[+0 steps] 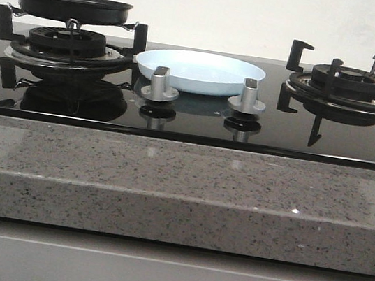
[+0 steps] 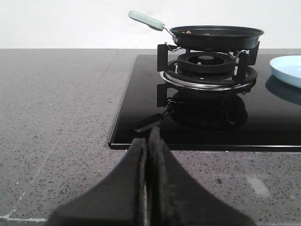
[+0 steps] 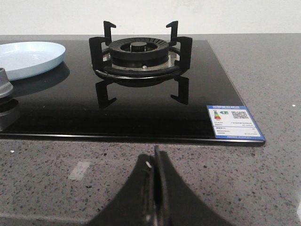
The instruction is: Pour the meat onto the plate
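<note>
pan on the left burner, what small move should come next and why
Probably open the left gripper and reach toward the pan's pale green handle. The frying pan sits on the left burner, the plate looks bare, and both grippers, the right gripper too, are shut over the counter, holding nothing.

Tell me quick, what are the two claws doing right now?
Left gripper: closed, holding nothing, over the countertop.
Right gripper: closed, holding nothing, over the countertop.
</note>
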